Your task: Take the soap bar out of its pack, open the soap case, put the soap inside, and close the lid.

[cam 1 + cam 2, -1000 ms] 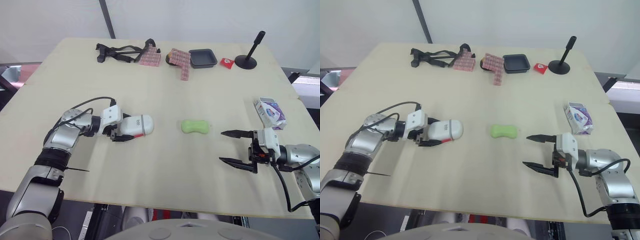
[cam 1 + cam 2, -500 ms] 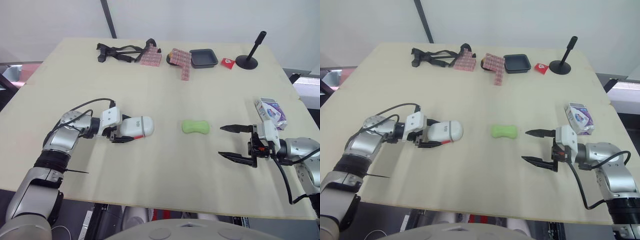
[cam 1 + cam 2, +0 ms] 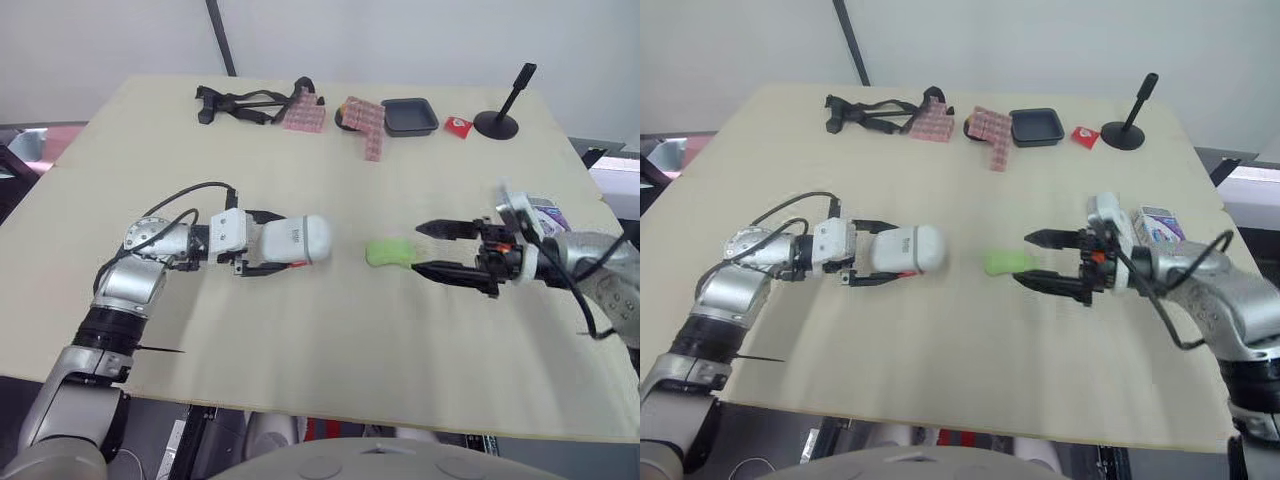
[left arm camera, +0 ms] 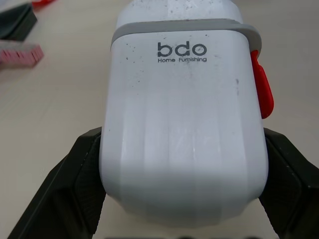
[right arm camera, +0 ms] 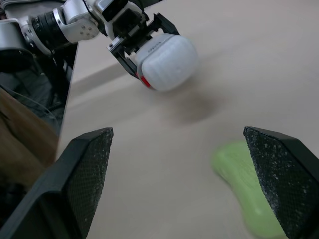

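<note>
My left gripper [image 3: 276, 243] is shut on the white soap case [image 3: 298, 240], gripping it by its sides. The lid is closed, the red latch [image 4: 260, 88] is on one side, and the case seems slightly off the table. The bare green soap bar [image 3: 388, 252] lies on the table to the right of the case. My right gripper [image 3: 418, 248] is open, its tips well above the table, near the soap's right end. In the right wrist view the soap [image 5: 245, 175] lies partly hidden behind the right finger. The soap pack [image 3: 545, 210] lies behind my right arm.
Along the far edge lie a black strap [image 3: 236, 104], pink block pieces [image 3: 365, 124], a black tray [image 3: 408, 116], a small red item [image 3: 456, 124] and a black stand [image 3: 497, 121]. The table edge runs close on the right.
My right gripper has risen and moved a little left, toward the soap, still open. My left gripper has carried the case a little to the right, toward the soap.
</note>
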Controlling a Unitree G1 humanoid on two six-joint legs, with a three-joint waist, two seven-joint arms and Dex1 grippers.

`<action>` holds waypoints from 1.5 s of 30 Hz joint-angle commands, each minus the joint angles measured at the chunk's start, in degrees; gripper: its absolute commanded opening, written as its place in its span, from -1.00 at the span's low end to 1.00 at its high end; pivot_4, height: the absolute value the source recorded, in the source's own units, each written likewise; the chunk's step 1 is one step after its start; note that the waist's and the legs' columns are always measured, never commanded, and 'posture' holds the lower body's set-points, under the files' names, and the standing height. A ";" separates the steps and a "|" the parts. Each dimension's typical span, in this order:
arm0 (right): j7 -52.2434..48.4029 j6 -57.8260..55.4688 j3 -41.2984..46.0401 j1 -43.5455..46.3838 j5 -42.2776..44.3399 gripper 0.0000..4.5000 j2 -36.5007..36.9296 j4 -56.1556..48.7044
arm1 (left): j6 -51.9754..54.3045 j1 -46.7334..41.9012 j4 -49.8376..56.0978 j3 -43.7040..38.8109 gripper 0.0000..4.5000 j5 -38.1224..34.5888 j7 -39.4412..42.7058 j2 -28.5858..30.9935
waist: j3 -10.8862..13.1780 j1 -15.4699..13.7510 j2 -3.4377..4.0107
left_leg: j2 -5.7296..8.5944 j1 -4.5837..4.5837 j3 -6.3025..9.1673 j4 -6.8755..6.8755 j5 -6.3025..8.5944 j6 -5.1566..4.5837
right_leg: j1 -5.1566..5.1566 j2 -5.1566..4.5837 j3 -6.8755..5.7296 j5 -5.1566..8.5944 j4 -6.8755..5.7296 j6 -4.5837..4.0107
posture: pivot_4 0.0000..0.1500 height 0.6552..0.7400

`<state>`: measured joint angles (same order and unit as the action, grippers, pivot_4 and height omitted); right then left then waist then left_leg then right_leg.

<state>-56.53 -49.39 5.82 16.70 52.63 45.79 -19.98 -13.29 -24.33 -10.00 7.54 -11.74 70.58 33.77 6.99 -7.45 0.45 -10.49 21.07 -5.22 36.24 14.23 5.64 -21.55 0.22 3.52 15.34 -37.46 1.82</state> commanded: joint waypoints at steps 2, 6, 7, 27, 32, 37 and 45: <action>15.21 -16.91 1.53 6.47 13.14 1.00 -2.69 -1.66 | -3.62 1.97 7.15 -0.32 0.56 0.19 -4.28 -2.18 | 0.00 -0.55 0.00 | 0.01 0.02 0.00 0.00 0.00 0.01 | 0.00 0.02 0.04 0.00 0.01 0.00 | 1.00 1.00; 27.17 -24.00 2.71 10.00 23.39 1.00 -6.83 0.44 | -6.62 3.54 10.93 1.11 0.56 2.70 -7.76 -4.19 | 0.00 -0.70 0.00 | 0.03 0.03 0.00 0.00 0.00 0.01 | 0.00 0.07 0.02 0.00 0.02 0.00 | 1.00 1.00; 29.63 -24.92 2.89 10.50 25.55 1.00 -7.50 1.03 | -7.46 3.87 11.50 1.48 0.56 3.33 -8.28 -4.47 | 0.00 -0.68 0.00 | 0.03 0.04 0.00 0.00 0.00 0.01 | 0.00 0.07 0.03 0.00 0.02 0.00 | 1.00 1.00; 54.76 -20.92 -3.62 11.23 48.70 1.00 -8.74 3.70 | -4.61 4.50 15.89 4.33 0.56 3.78 -12.32 -5.41 | 0.00 -0.41 0.01 | 0.01 0.10 -0.01 -0.02 -0.01 0.05 | -0.09 0.00 0.02 0.00 -0.01 0.00 | 1.00 1.00; 55.48 -19.78 -4.44 10.67 50.85 0.76 -7.40 4.06 | -4.13 4.61 16.27 4.36 0.56 3.89 -12.60 -5.24 | 0.01 -0.42 0.01 | 0.01 0.12 -0.01 -0.02 0.00 0.05 | -0.10 0.00 -0.03 0.00 -0.01 0.01 | 1.00 1.00; 55.30 -19.23 -5.54 10.73 52.03 0.08 -6.34 4.18 | -3.79 4.48 16.21 4.45 0.56 4.07 -12.74 -5.31 | 0.00 -0.38 0.01 | 0.01 0.14 -0.01 -0.01 0.00 0.05 | -0.12 0.00 -0.10 0.00 -0.01 0.01 | 1.00 1.00; 54.17 -18.80 -6.70 10.66 53.50 -0.11 -5.34 4.69 | -3.62 4.52 16.29 4.98 0.56 4.05 -12.93 -5.41 | 0.00 -0.42 0.01 | 0.02 0.19 -0.01 0.00 0.00 0.05 | -0.14 0.02 -0.13 0.00 -0.01 0.01 | 1.00 1.00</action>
<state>-1.54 -68.47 -0.69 27.17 103.79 39.58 -14.16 -16.80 -19.61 4.18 12.47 -6.65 57.89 28.26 6.99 -7.87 0.46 -10.47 21.26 -5.22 36.24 14.23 5.69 -21.69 0.23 3.39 15.34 -37.47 1.83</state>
